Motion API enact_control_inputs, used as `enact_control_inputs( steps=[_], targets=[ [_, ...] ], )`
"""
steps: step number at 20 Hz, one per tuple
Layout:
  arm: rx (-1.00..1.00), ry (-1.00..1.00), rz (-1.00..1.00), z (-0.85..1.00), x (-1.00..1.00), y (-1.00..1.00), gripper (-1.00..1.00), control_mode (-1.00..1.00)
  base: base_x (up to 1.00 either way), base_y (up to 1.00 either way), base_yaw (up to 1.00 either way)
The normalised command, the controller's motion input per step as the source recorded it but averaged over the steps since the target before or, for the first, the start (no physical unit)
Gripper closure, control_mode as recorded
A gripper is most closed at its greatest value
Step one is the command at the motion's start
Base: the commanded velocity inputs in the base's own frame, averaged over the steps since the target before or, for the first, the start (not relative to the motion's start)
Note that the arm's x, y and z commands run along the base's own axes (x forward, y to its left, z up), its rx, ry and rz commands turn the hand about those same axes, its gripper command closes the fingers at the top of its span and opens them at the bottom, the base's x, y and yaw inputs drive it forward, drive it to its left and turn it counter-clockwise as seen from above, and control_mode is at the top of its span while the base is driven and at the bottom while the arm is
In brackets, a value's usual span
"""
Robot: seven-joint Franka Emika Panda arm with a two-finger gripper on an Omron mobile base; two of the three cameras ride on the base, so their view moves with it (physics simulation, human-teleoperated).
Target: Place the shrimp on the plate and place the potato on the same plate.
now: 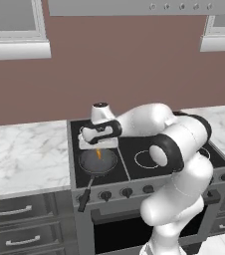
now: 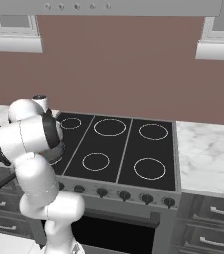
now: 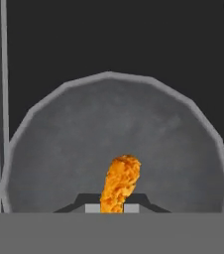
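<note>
Shrimp [image 3: 120, 182] rough, crumbly-looking; pan [image 3: 59, 149] matt grey; counter [image 1: 22, 154] veined marble, smooth.

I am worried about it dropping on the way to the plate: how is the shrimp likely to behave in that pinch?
The shrimp is tiny and thin, so it is probably very light. The hand is shut on its upper end alone, so it might pivot or slip. Its rough, crumbly-looking surface may help the hold. It hangs above the frying pan, so a drop would likely land there.
</note>
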Motion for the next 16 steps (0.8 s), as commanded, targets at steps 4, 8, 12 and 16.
enact_control_inputs(
  steps=[4, 8, 12, 16],
  targets=[
    [-0.01, -0.03, 0.00, 0.42, -0.43, -0.45, 1.00, -1.00, 0.00, 0.00, 0.00],
    [-0.01, -0.03, 0.00, 0.39, -0.32, -0.49, 1.00, -1.00, 0.00, 0.00, 0.00],
    [0.00, -0.04, 0.00, 0.26, -0.36, -0.55, 1.00, -1.00, 0.00, 0.00, 0.00],
    [0.00, -0.04, 0.00, 0.29, -0.57, -0.73, 1.00, -1.00, 0.00, 0.00, 0.00]
  ],
)
